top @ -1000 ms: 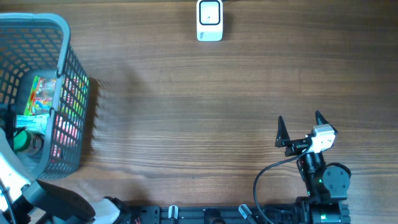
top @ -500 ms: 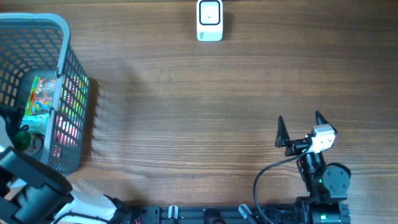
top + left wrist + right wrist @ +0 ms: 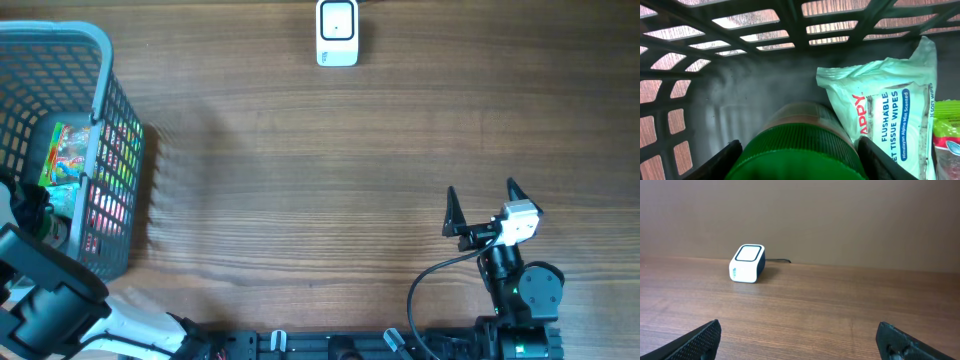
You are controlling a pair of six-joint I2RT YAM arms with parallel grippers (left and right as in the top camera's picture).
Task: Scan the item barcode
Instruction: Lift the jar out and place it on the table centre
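Note:
A bottle with a ribbed green cap [image 3: 800,147] lies in the grey basket [image 3: 103,60] at the table's left edge. In the left wrist view my left gripper [image 3: 800,162] has its two black fingers on either side of that cap, closing on it. In the overhead view the arm covers part of the bottle. The white barcode scanner [image 3: 337,33] stands at the table's far edge, also seen in the right wrist view as a scanner [image 3: 747,263] to the left. My right gripper [image 3: 485,205] rests near the front right, open and holding nothing.
Beside the bottle in the basket lie a white pack of flushable wipes [image 3: 890,115] and a colourful snack packet [image 3: 68,150]. The basket's lattice walls [image 3: 765,27] stand close around the left gripper. Bare wooden table [image 3: 320,180] stretches between basket, scanner and right arm.
My left arm has pushed further into the basket and now covers the green cap in the overhead view. Its jaws have closed in from wide. The right arm has not moved.

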